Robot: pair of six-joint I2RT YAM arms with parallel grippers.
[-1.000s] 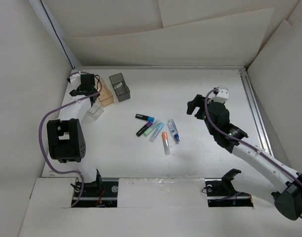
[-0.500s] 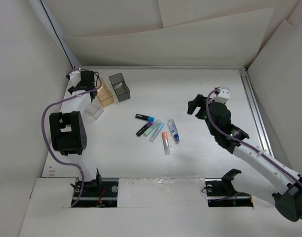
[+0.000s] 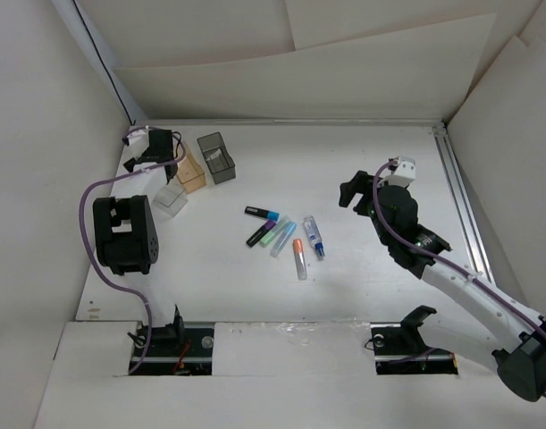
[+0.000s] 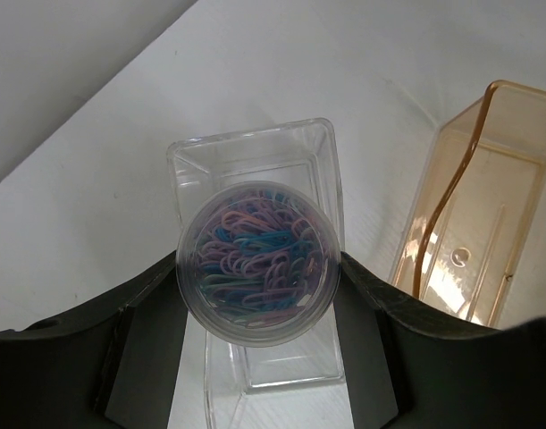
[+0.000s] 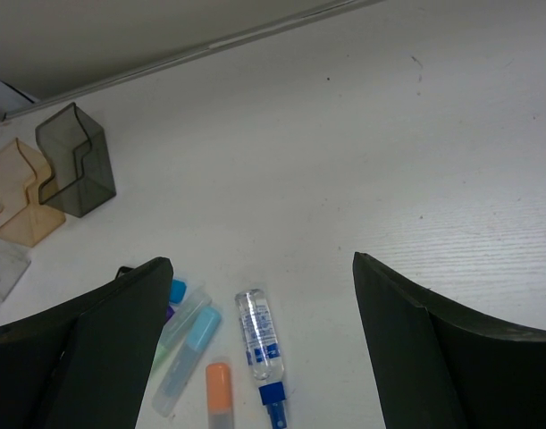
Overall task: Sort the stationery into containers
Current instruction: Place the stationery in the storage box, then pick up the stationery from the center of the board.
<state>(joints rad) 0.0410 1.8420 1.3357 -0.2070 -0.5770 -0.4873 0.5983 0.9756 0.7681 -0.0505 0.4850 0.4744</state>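
Note:
My left gripper (image 3: 156, 146) is shut on a round clear tub of coloured paper clips (image 4: 258, 261), held over the clear shallow box (image 4: 255, 147), which also shows in the top view (image 3: 172, 200). The amber box (image 4: 474, 223) stands right beside it and the dark grey box (image 3: 216, 157) behind that. Mid-table lie a black-purple pen (image 3: 259, 236), a green one (image 3: 271, 234), a light blue one (image 3: 283, 239), an orange-capped tube (image 3: 299, 257) and a white blue-labelled bottle (image 3: 314, 238). My right gripper (image 3: 360, 189) is open and empty, above and right of them (image 5: 262, 261).
A black pen with a blue cap (image 3: 263, 213) lies at the back of the group. A metal rail (image 3: 460, 197) runs along the table's right side. White walls close in the back and both sides.
My left arm has shifted slightly, its gripper drawing a little toward the back-left corner with the tub. My right gripper has hardly moved. The pens and boxes have not moved.

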